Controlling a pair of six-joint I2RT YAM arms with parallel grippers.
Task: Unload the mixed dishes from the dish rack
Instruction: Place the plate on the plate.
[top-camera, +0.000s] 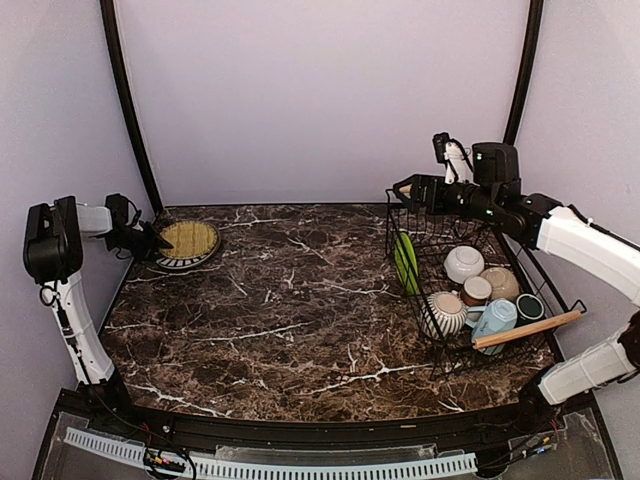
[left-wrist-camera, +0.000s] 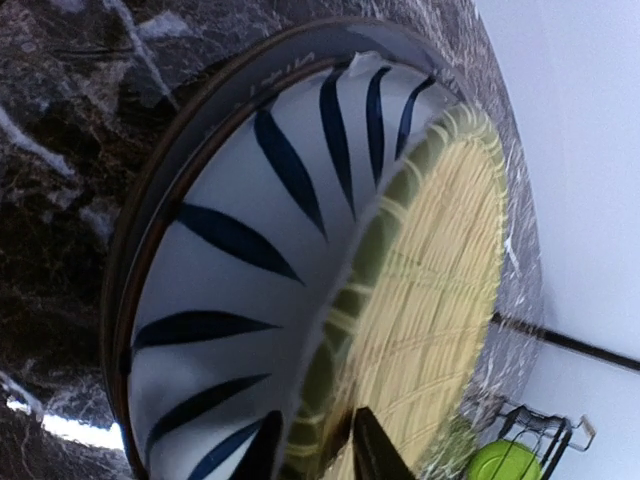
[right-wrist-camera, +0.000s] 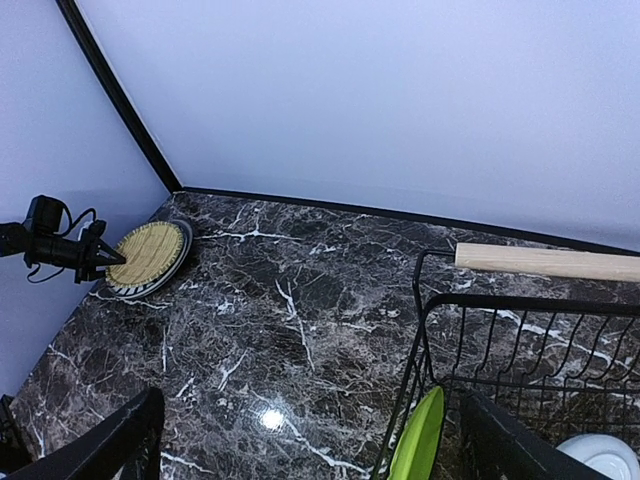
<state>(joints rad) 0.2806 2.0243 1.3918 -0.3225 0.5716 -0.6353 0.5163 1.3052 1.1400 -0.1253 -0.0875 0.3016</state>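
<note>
Left gripper (left-wrist-camera: 318, 442) narrowly ajar astride plate (left-wrist-camera: 230, 280)

No text, label, brand, number or sign can be read in any of the views. The only possible trace is in the left wrist view: a short run of faint pale marks on the dark outer rim of the black-striped white plate (left-wrist-camera: 230, 290), near the top of that rim. They are too small and blurred to tell whether they are letters.
</note>
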